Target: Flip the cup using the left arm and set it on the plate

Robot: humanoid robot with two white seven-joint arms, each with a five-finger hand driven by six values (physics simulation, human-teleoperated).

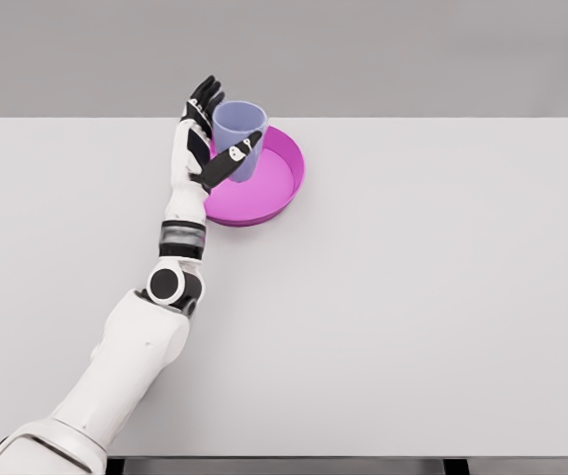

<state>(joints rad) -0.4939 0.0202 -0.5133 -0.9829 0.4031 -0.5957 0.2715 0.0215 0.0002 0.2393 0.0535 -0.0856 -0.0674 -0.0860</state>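
From the lower left corner the left arm point(131, 341), white and smooth-shelled with a dark ringed wrist joint, reaches diagonally up across the tabletop point(432, 297), a flat, matte, pale grey slab. At its end the left robot hand point(208, 139) is wrapped around the cup point(239, 137): the black-tipped fingers point(203, 97) rise behind the cup's left wall and the thumb crosses its front, so the hold looks closed on the cup, though how tightly it presses cannot be told. The cup is a plain lavender cylinder, glossless and thin-walled, standing upright with its open mouth facing up. It sits over the left rear part of the plate point(282, 188), a round magenta dish with a shallow raised rim and a smooth flat floor; whether the cup's base touches that floor or hangs just above it is hidden by the thumb and the cup's own body. Judging by this, the flip appears done and the step in hand is the placing. The next move would call for settling the base flat inside the rim, then spreading the fingers and drawing the hand away leftward without tipping the light cup. The right arm does not show anywhere.
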